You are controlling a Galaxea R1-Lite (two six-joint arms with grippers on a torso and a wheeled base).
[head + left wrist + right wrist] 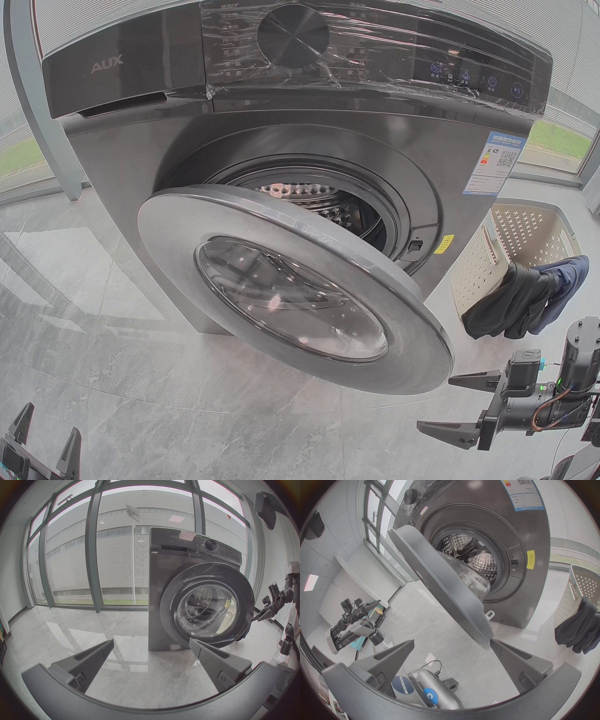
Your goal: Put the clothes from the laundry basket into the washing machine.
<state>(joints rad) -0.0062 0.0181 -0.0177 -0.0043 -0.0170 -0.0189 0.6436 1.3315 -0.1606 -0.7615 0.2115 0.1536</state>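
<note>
Hanging over the laundry basket (476,275) rim were dark clothes (522,301), maybe two pieces; washing machine (125,147) door (187,215) stood open. Left pincer (51,420) and right pincer (435,403) gaped wide, holding nothing.

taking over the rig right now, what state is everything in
Dark grey front-loading washing machine: round glass door stands open, no clothes visible in steel drum.
Black and navy clothes hang over the beige perforated laundry basket, right of the machine.
Left gripper open, empty, low left of the door. Right gripper open, empty, near the basket.
Done: door open. Left: load all clothes.
</note>
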